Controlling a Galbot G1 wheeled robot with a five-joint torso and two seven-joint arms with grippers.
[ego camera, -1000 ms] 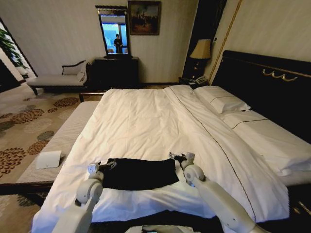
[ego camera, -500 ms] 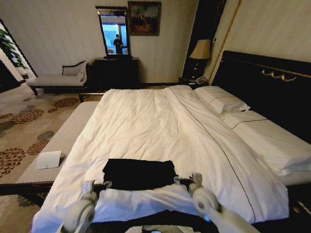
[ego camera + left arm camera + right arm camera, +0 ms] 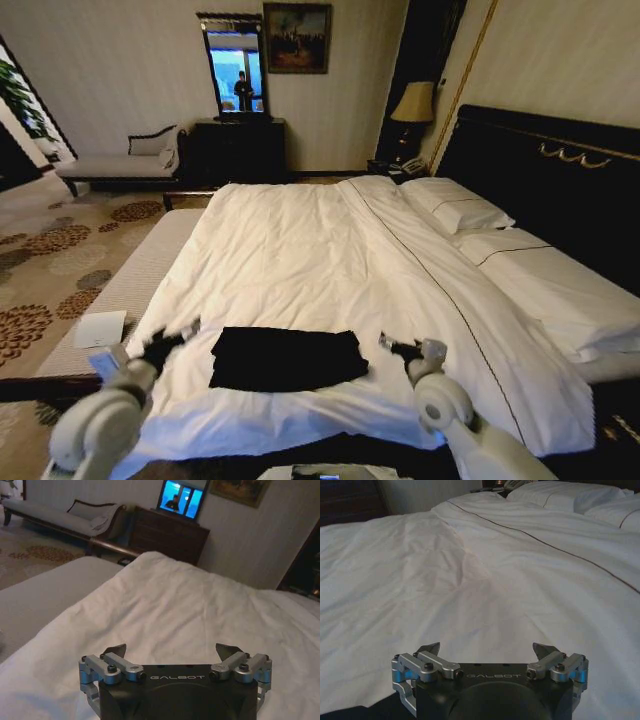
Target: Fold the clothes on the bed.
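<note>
White bed (image 3: 300,250) spreads wide before me, the folded black T-shirt (image 3: 285,358) lying flat near its foot. My left gripper (image 3: 172,340) hangs off the shirt's left side, my right gripper (image 3: 393,346) off its right, both spread apart, holding nothing.

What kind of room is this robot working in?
Most likely a hotel bedroom: a large bed with a dark headboard, a bedside lamp, and a chaise longue by the wall.

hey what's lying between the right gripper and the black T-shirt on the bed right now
Nothing but bare white duvet. In the head view the right gripper sits open just beside the folded black T-shirt, not touching it.
</note>
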